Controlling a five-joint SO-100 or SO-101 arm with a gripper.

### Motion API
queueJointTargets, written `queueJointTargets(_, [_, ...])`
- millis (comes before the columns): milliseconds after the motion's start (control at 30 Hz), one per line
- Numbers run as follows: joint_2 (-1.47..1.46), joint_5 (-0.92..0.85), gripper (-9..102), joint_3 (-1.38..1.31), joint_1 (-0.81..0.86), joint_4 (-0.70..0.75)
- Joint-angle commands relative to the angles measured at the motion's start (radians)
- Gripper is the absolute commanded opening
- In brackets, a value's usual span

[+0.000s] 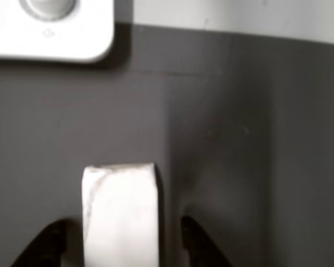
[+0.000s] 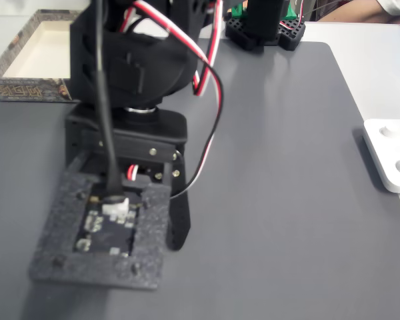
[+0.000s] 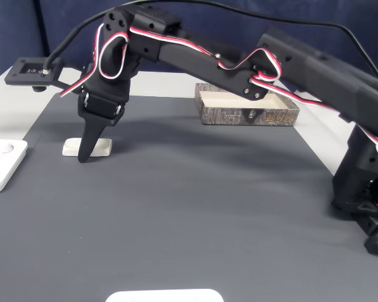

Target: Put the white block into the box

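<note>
While the white block [image 3: 87, 147] lies flat on the dark grey mat [image 3: 195, 207], the gripper [image 3: 85, 155] comes down right over it in a fixed view, dark fingers [image 3: 88, 141] reaching to the mat with the block poking out on both sides of them. Up close in the other view, the block [image 1: 121, 214] runs up from the bottom edge, one black fingertip [image 1: 42, 247] off its left side and another off its right. The jaws stand open, straddling the block, a sliver of gap showing on each side, so nothing is clamped yet.

Over at the far edge of the mat sits the box [image 3: 247, 108], shallow, pale inside, patterned on its outer wall, well apart from the block. From a fixed view behind the arm, that box [image 2: 25, 59] shows at the top left corner, past the black camera mount [image 2: 103, 233] with its red, white and black wires [image 2: 210, 80].

A white plate with round knobs [image 3: 3, 165] rests at the mat's left edge, near the block but not touching; it appears at the right edge [image 2: 390, 157] from behind, and its rounded corner [image 1: 55, 30] peeks in at the top left of the other view.
</note>
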Motion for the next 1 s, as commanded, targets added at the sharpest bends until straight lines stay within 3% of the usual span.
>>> queueJointTargets(0, [0.018,-0.011,32,-0.063,0.009,-0.017])
queueJointTargets(967, [0.04,-0.11,31,-0.081,0.012,0.008])
